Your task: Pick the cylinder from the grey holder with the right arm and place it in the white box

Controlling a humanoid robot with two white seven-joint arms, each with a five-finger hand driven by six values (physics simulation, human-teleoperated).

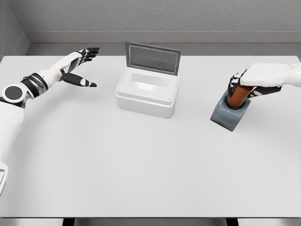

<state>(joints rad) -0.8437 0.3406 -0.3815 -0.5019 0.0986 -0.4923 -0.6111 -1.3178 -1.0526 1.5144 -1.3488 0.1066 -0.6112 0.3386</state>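
Here the right hand (249,84), white with black finger joints, is closed around the upper part of the smooth brown cylinder (237,96), its fingers (233,81) wrapped over the top. The cylinder stands a little tilted inside the matte grey wedge-shaped holder (229,116), on the right side of the flat light-grey table (141,165). In the middle, a bit farther away, sits the white box of rounded plastic form (146,96); its lid (152,57), with a grey inner panel, stands open at the far edge, and the inside looks hollow and pale. At the far left the left hand (80,66) hovers above the table with its fingers spread and holds nothing.
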